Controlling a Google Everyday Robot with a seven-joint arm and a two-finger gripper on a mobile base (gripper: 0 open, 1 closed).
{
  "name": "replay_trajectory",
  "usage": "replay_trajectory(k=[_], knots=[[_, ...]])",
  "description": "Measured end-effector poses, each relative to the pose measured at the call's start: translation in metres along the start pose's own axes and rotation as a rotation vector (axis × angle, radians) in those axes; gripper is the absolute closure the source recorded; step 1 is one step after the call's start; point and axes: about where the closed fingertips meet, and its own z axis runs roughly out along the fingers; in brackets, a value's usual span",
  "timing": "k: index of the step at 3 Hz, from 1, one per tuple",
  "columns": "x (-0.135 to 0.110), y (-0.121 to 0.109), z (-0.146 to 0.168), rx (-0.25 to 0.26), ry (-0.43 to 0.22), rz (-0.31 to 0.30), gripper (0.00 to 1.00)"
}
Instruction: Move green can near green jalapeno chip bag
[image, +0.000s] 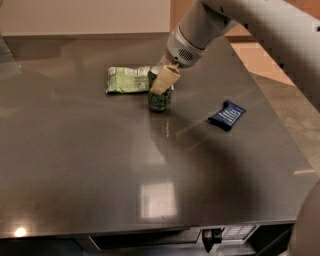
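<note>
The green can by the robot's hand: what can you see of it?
The green can is small, dark green metal with pale swirl markings, standing upright. The gripper closes on its upper part from above, hiding the top. Whether its base touches the grey table is unclear. The green jalapeno chip bag lies close beside it, on the picture's left.
</note>
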Motion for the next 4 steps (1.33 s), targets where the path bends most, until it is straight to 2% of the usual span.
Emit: replay_trajectory(k=[1, 2, 4], knots=[[-0.005, -0.011, 0.013, 0.009, 0.011, -0.001, 0.82], [-0.009, -0.022, 0.024, 0.007, 0.028, -0.015, 0.58], [-0.009, -0.020, 0.029, 0.000, 0.029, -0.017, 0.12]])
